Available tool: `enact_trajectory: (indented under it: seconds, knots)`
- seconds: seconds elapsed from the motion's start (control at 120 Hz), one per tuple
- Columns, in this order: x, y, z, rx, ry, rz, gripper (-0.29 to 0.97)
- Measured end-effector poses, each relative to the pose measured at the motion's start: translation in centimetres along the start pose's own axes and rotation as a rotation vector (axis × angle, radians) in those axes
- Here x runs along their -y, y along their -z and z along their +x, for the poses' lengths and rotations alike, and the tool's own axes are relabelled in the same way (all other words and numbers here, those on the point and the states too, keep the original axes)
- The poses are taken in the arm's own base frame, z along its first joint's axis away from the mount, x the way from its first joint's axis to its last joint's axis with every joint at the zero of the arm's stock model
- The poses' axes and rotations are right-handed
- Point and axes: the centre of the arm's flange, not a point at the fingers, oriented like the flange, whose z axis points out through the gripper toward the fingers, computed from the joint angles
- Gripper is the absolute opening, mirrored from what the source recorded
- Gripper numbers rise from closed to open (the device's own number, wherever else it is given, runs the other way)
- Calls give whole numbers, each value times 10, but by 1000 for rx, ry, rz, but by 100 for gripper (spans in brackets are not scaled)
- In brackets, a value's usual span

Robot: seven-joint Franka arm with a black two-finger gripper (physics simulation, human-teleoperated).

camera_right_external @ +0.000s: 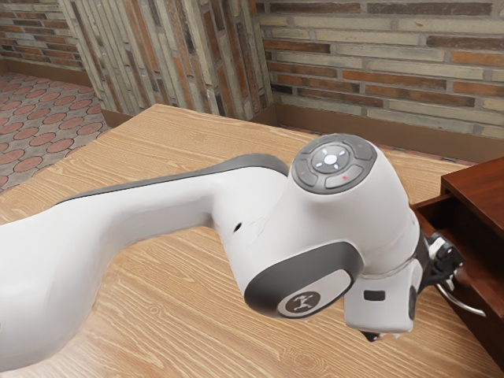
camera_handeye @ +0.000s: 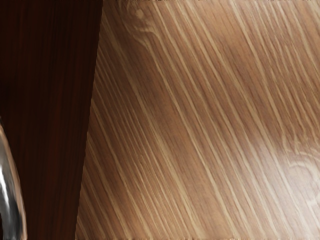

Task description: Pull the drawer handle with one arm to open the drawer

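Note:
A dark red-brown wooden cabinet (camera_right_external: 480,197) stands at the exterior view's right edge. Its drawer (camera_right_external: 431,211) juts out a little toward the arm, and the top of its side wall shows. A curved silver handle (camera_right_external: 463,301) sticks out from the drawer front. My black gripper (camera_right_external: 446,266) sits right at the upper end of this handle, mostly hidden behind my white hand. In the wrist view the dark drawer front (camera_handeye: 45,120) stands close by, with the shiny handle (camera_handeye: 9,195) at the picture's edge.
The light wooden table (camera_right_external: 181,315) stretches under and around my arm. My large white arm (camera_right_external: 157,236) crosses the exterior view from its left. Brick walls (camera_right_external: 378,63) rise behind the table's far edge.

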Motion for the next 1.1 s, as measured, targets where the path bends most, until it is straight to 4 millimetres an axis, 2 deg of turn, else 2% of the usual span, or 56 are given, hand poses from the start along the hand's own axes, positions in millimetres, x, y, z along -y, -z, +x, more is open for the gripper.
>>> enact_trajectory:
  seconds: [0.342, 0.533, 0.658, 0.733, 0.892, 0.95, 1.008, 1.1]
  knots:
    - [-24, 10, -7, -22, -4, -18, 70]
    - [-39, 22, -7, -29, -21, -16, 61]
    - [-47, 32, -18, -29, -14, -5, 57]
    - [-53, 28, -25, -27, -7, -3, 66]
    - [-67, 31, -29, -41, -3, 4, 69]
    - [-72, 34, -31, -44, -2, 8, 67]
    - [-74, 39, -33, -48, 0, 15, 58]
    - [-75, 43, -34, -45, -4, 15, 59]
